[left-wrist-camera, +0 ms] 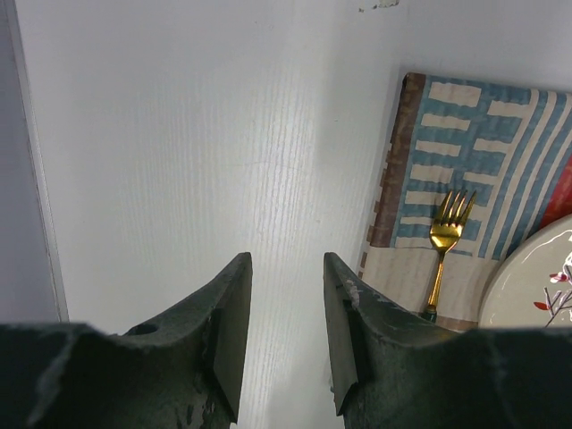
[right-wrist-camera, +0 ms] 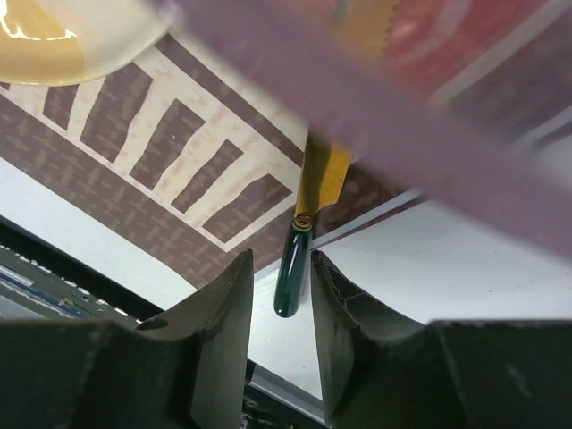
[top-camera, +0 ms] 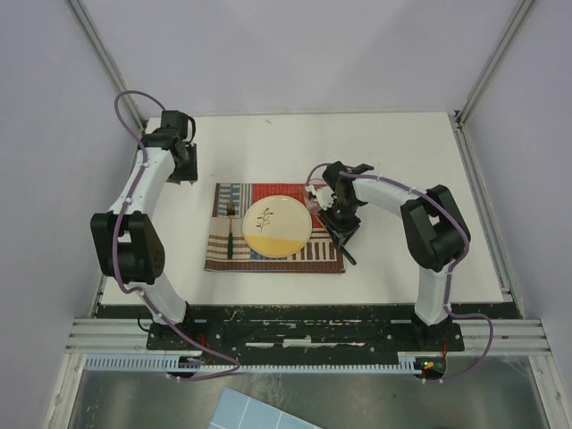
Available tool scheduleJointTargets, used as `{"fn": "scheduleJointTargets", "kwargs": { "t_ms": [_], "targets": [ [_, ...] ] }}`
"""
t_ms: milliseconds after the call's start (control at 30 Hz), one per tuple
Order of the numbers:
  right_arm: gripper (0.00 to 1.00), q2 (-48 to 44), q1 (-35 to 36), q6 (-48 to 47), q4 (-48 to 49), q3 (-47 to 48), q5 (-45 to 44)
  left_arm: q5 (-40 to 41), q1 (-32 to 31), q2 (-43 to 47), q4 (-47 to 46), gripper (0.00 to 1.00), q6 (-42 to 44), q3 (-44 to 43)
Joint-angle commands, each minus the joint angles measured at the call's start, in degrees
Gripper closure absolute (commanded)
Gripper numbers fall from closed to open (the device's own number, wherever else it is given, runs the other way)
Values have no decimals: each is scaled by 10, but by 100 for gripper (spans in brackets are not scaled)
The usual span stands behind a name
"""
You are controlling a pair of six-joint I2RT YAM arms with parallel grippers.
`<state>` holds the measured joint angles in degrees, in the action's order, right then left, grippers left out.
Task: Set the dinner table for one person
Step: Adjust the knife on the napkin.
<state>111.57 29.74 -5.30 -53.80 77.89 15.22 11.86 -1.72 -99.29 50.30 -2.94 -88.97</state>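
Observation:
The white dinner table (top-camera: pixel 402 152) carries a striped placemat (top-camera: pixel 308 259) with a cream and yellow plate (top-camera: pixel 277 225) on it. A gold fork (top-camera: pixel 230 228) lies left of the plate. A gold knife with a dark green handle (right-wrist-camera: pixel 290 273) lies at the placemat's right edge, its handle out over the bare table (right-wrist-camera: pixel 429 268). My right gripper (right-wrist-camera: pixel 280 255) is open, with the handle between its jaws and a small gap on each side; it also shows in the top view (top-camera: pixel 342 234). My left gripper (left-wrist-camera: pixel 286 259) is open and empty over the bare table (left-wrist-camera: pixel 179 134), left of the placemat (left-wrist-camera: pixel 474 125) and fork (left-wrist-camera: pixel 444 241).
A blurred purple cable (right-wrist-camera: pixel 375 116) crosses the right wrist view and hides part of the knife blade. The plate's rim (right-wrist-camera: pixel 54 45) shows at the top left there. Metal frame rails (top-camera: pixel 483 206) line the table's edges. The arm bases stand on the black plate (top-camera: pixel 304 326) at the near edge.

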Motion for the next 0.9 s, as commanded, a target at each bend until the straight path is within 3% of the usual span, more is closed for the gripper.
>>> {"fn": "scheduleJointTargets", "kwargs": {
  "t_ms": [0, 567, 867],
  "targets": [
    [61, -38, -2, 5, 14, -20, -34, 5, 4, 42, -19, 56, 8, 10],
    [59, -219, -3, 50, 103, -152, -127, 11, 5, 38, -19, 56, 6, 5],
    [58, -236, 16, 113, 175, -223, -218, 24, 5, 56, -31, 56, 12, 36]
  ]
}}
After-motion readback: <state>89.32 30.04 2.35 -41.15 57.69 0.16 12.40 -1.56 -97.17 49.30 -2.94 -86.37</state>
